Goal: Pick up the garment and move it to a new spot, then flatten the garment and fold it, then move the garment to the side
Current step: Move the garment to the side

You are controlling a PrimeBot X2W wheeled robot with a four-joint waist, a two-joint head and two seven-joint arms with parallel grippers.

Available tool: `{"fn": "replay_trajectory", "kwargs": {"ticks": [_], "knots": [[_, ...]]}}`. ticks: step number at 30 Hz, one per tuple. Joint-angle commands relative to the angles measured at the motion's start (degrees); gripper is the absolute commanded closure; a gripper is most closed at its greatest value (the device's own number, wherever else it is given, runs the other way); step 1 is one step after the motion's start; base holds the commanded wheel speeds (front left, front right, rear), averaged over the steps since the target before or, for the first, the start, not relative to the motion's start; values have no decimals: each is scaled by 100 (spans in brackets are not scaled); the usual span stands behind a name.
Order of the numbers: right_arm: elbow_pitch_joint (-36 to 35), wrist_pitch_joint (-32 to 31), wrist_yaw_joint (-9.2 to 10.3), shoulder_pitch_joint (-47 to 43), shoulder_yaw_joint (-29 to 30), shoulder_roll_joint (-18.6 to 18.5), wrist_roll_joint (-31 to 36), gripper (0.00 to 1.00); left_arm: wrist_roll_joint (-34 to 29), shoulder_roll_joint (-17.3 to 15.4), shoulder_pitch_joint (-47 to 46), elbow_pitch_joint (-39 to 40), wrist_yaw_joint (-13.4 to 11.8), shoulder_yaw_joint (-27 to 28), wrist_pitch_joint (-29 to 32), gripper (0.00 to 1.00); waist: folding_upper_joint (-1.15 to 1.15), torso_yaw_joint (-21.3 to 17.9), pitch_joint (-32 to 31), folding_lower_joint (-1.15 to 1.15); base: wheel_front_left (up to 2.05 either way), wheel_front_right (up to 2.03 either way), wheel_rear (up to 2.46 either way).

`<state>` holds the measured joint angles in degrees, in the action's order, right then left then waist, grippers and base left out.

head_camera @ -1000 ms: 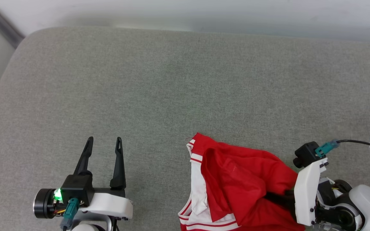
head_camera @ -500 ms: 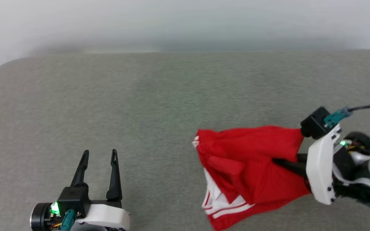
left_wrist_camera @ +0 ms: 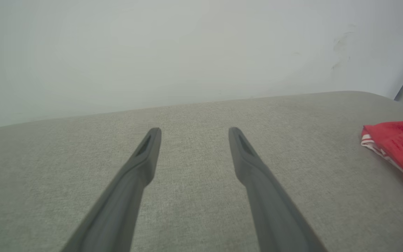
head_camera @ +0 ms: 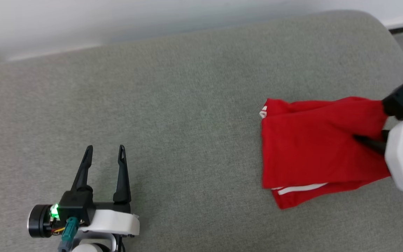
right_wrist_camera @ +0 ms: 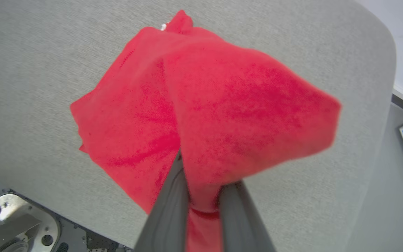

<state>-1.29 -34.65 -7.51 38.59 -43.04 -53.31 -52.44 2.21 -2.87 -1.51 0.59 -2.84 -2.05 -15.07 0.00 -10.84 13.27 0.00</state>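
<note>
My right gripper [right_wrist_camera: 203,199] is pinching a bunched fold of the garment [head_camera: 310,147], and the rest drapes onto the grey cushion [head_camera: 187,105] near its right end. The cloth trails lengthwise from my grip toward the cushion's middle. My left gripper [head_camera: 104,152], spread and empty, hovers over the cushion's left part, well apart, so this move looks like the right arm's

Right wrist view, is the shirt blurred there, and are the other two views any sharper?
Right wrist view: no, the shirt is fairly sharp, edges clear, the cushion weave visible. Head view: no sharper, the shirt's outline crisp. Left wrist view: weave clear, left gripper soft near the lens, light even, no glare.
</note>
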Motion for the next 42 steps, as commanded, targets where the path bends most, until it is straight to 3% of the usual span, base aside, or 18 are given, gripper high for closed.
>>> {"fn": "replay_trajectory", "kwargs": {"ticks": [1,11,17,23,24,25,26,30,34,38,42], "knots": [[126,43,4,86,50,-83,77,100,-35,-2,-99,37,29,-8,-13,0,0,-134,267,0,0,0,0],[1794,369,5,421,687,-390,939,100,-163,-131,-481,258,147,33,-13,0,0,-48,1098,0,0,0,0],[2744,608,5,703,1328,-233,1332,100,-181,-198,-689,412,195,47,-13,0,0,-9,1522,0,0,0,0],[3481,856,5,824,1767,170,1677,100,-193,-231,-814,405,234,2,-13,0,0,44,1645,0,0,0,0],[3596,917,5,814,1838,256,1734,91,-195,-228,-823,387,233,-8,-13,0,0,63,1618,0,0,0,0],[3709,966,5,788,1895,324,1809,51,-190,-222,-829,373,222,-11,-13,0,0,83,1572,0,0,0,0],[3813,1026,5,766,1949,370,1888,0,-178,-213,-814,356,204,-14,-13,0,0,100,1520,0,0,0,0],[4044,1368,5,715,2146,448,2320,0,-113,-166,-633,287,144,-9,-13,0,0,172,1158,0,0,0,0],[4079,2112,5,778,2501,484,2962,0,-57,-116,-421,254,72,-16,-13,0,0,268,726,0,0,0,0],[3872,3016,5,663,2975,759,3460,0,2,-84,-174,229,4,-5,-13,0,0,382,302,0,0,0,0],[3432,3887,4,378,3483,1300,3871,0,63,-55,54,211,-54,-2,-13,0,0,510,-41,0,0,0,0]]}}
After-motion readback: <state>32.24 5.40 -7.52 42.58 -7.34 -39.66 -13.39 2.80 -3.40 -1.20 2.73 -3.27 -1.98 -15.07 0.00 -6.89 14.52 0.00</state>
